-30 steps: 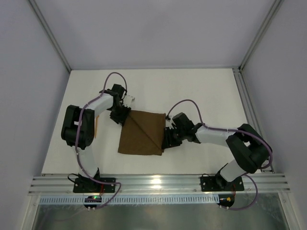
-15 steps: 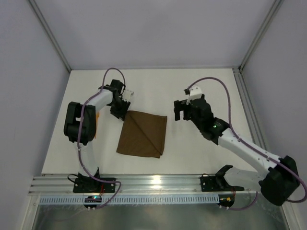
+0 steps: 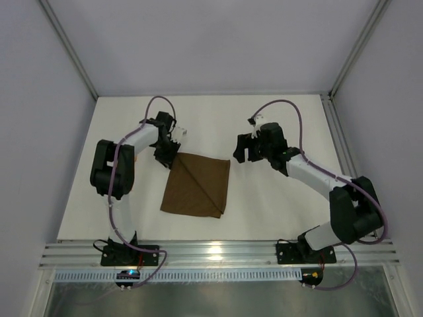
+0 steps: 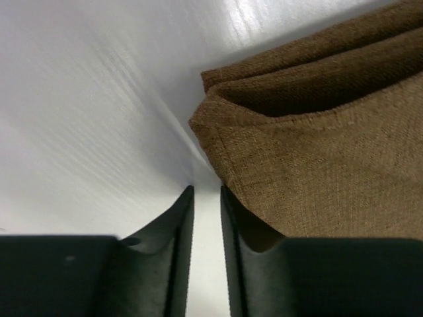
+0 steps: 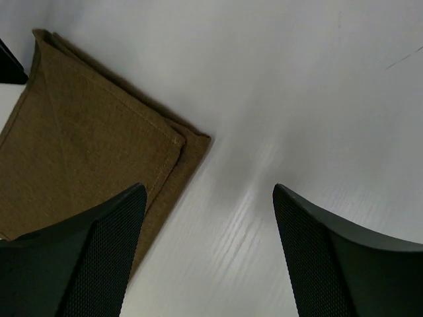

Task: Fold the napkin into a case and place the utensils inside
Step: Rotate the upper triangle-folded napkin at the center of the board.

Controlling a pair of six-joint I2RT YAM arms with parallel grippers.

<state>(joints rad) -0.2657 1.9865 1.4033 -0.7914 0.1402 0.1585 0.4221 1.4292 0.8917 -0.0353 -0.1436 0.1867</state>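
Top external view shows the napkin (image 3: 197,184) lying folded flat on the surface (image 3: 277,205), mid-fold, not yet a case. Left end effector (image 3: 168,155) sits at its far left corner, fingers nearly closed with only a slit between them and apparently gripping nothing. Right end effector (image 5: 208,218) is spread wide, clear of the cloth. No utensils are identifiable. Next move likely calls for regrasping an edge to fold further.

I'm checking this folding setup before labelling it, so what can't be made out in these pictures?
- Utensils: not clearly seen in any view; only an orange sliver shows beside the left arm, top view.
- Dark brown folded cloth napkin: its underside and inner layers are hidden by its own folds.
- Left pincer: bottom edge cuts it off; fingers nearly closed, gripping nothing visible.
- Right pincer: fingertips cut off, wrist view.
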